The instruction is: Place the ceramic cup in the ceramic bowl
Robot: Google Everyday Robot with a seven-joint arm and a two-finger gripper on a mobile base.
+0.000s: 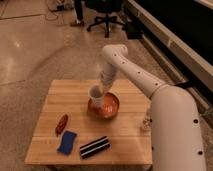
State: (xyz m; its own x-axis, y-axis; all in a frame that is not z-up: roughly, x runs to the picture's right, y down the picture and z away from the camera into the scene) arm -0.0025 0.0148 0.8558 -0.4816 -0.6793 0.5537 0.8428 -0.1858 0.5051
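Note:
The white ceramic cup (96,96) hangs tilted over the left rim of the orange-brown ceramic bowl (109,108), which sits at the middle of the wooden table (55,102). My gripper (101,88) is at the end of the white arm, directly above the cup and starting to open. The cup's lower part overlaps the bowl's inside. I cannot tell whether it touches the bowl.
A reddish-brown oblong object (61,123), a blue sponge (67,142) and a black-and-white striped object (94,146) lie at the table's front left. A small white bottle (145,123) stands at the right edge. An office chair stands on the floor behind.

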